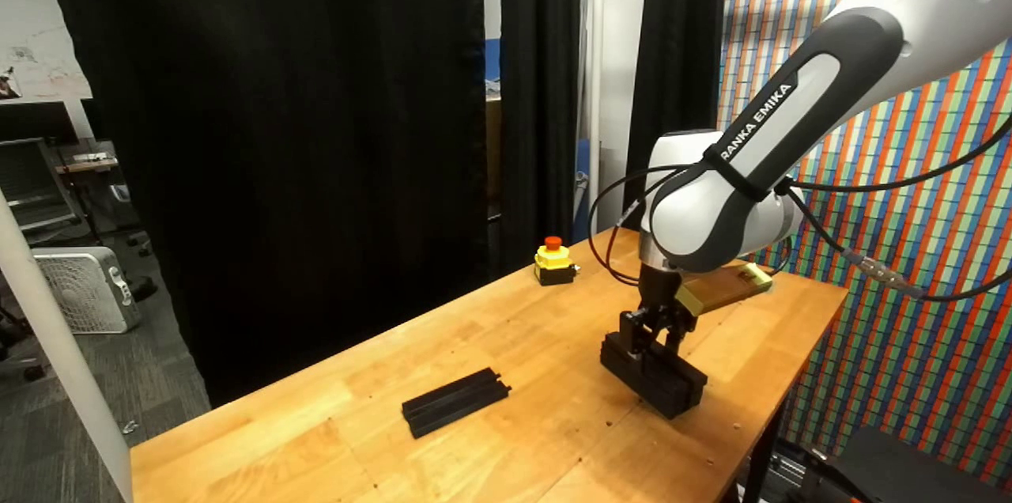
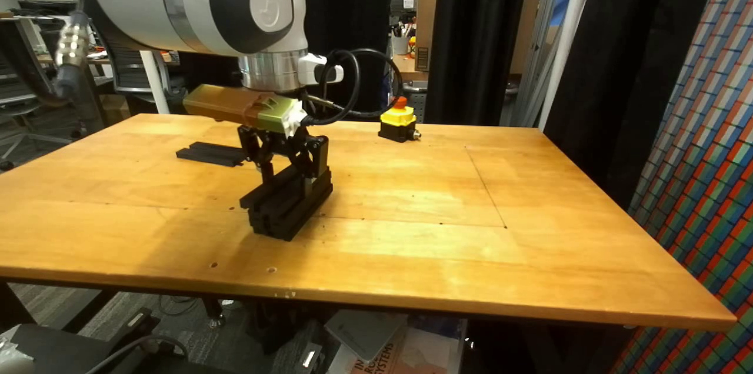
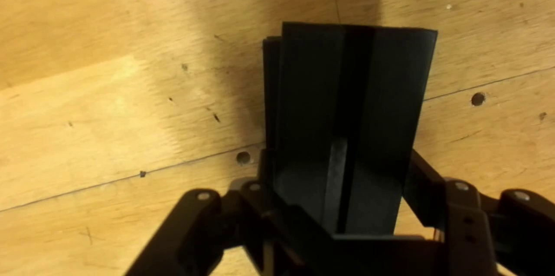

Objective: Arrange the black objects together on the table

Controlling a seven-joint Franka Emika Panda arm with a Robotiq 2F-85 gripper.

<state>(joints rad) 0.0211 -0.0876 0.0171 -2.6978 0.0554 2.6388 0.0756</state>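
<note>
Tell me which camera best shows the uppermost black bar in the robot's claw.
The wrist view: it looks down on the uppermost black bar, showing its dark lengthwise band. Both exterior views show it obliquely, partly hidden by the gripper.

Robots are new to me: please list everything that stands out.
Table: one, light brown, foreground
Stacked bars: at least two, black, gripped, table contact unclear
Loose bar: one, black, on table
Push button: one, red, yellow and black, on table
Curtains: several, black, behind table
Patterned backdrop: one, multicoloured, beside table
Fan: one, white, floor
Arm: one, white and grey, overhead
Gripper: one, black, closed on stacked bars
Wrist box: one, orange and green, by gripper
</note>
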